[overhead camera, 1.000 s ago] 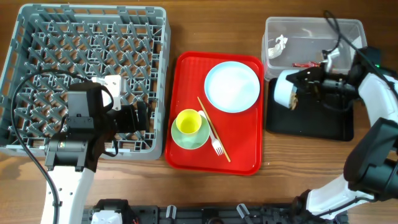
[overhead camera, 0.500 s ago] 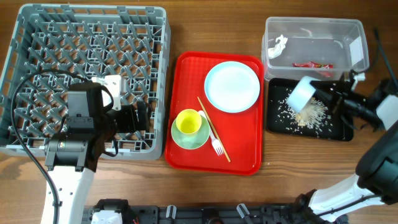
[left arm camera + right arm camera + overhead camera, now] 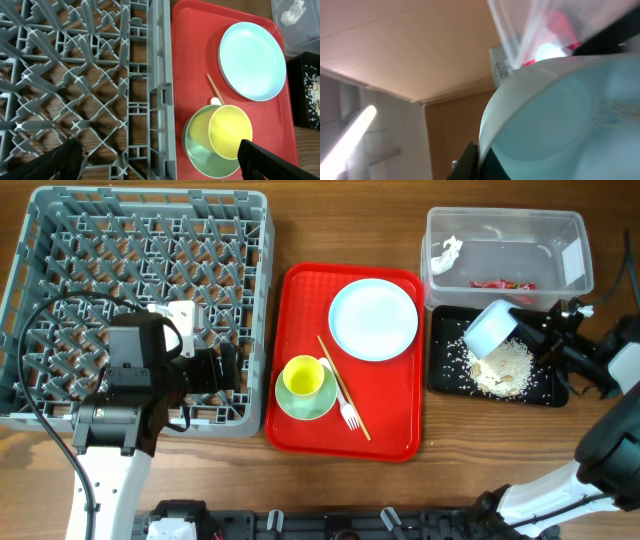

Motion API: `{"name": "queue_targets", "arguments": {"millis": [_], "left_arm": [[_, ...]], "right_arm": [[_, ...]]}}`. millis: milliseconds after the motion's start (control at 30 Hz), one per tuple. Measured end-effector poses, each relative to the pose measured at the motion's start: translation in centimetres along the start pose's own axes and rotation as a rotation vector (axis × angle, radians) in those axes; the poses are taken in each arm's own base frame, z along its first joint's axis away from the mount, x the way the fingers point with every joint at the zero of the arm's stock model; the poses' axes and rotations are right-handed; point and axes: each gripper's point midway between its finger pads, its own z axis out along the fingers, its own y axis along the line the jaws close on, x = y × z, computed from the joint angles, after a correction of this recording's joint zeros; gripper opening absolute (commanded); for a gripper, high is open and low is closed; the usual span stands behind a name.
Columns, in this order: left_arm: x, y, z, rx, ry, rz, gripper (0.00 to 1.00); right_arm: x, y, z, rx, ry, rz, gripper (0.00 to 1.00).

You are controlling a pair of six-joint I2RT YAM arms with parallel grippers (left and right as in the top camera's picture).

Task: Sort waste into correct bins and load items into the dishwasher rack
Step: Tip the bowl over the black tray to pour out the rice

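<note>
right claw [image 3: 537, 340], clamped on the tilted light blue bowl [image 3: 490, 328], seems to tip whitish rice scraps [image 3: 505, 366] into the shallow black tray [image 3: 441, 380] below it; next, the bowl must go to the grey pegged plastic rack [image 3: 250, 300] by the wide-open, empty left claw [image 3: 162, 160].

The light blue bowl [image 3: 489, 328] hangs tilted in the right pincer [image 3: 530, 337], held by its rim; beneath the pincer, whitish rice scraps [image 3: 503, 367] lie heaped in the black tray [image 3: 444, 376].

Brown wood-grain table [image 3: 450, 430] under soft, even light
</note>
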Motion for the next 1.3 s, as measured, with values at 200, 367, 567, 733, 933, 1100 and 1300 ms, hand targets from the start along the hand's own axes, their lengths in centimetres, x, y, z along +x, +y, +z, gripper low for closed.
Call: {"name": "queue_targets", "arguments": {"millis": [200, 367, 567, 733, 933, 1100, 1300], "left_arm": [[0.0, 0.0, 0.0, 0.000, 0.000, 0.000, 1.00], [0.0, 0.0, 0.0, 0.000, 0.000, 0.000, 1.00], [0.0, 0.0, 0.0, 0.000, 0.000, 0.000, 1.00], [0.0, 0.0, 0.0, 0.000, 0.000, 0.000, 1.00], [0.0, 0.0, 0.0, 0.000, 0.000, 0.000, 1.00], [0.0, 0.0, 0.0, 0.000, 0.000, 0.000, 1.00], [0.0, 0.0, 0.0, 0.000, 0.000, 0.000, 1.00]], "right_arm": [[-0.6, -1.6, -0.1, 0.092, -0.032, -0.041, 0.04], [0.3, 0.5, 0.3, -0.031, 0.018, -0.170, 0.04], [0.0, -1.0, 0.4, 0.053, -0.001, -0.092, 0.04], [0.3, -1.0, 0.6, 0.049, 0.009, -0.123, 0.04], [1.2, -2.9, 1.7, 0.156, 0.043, -0.174, 0.04], [2.6, -1.7, 3.3, 0.086, 0.112, -0.310, 0.04], [3.1, -1.7, 4.2, 0.162, 0.130, -0.365, 0.04]]}}
